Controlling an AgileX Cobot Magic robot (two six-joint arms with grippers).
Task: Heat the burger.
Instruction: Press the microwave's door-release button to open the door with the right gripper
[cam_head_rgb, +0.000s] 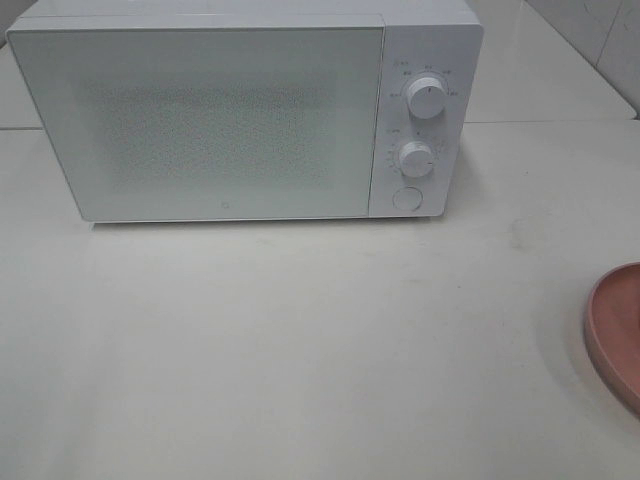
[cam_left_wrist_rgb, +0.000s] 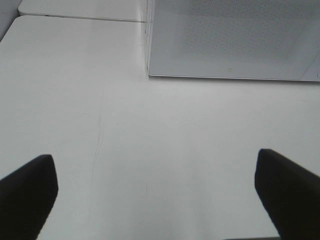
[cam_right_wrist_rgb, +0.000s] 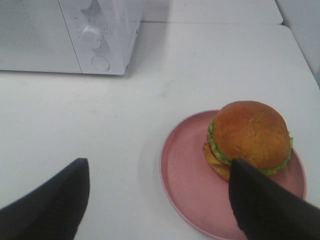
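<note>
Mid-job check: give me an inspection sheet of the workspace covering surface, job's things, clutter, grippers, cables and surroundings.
Surface: white table, bare in front, with faint scuffs.
Job's things: burger sits on a pink plate, not yet in the microwave, whose door is shut. The plate is to the right of the microwave and nearer the front.
Clutter: nothing seen.
Grippers: left gripper open and empty, over bare table in front of the microwave. Right gripper open and empty, close to the plate.
Cables: nothing seen.
Surroundings: second tabletop adjoins behind; tiled wall at the far right.
</note>
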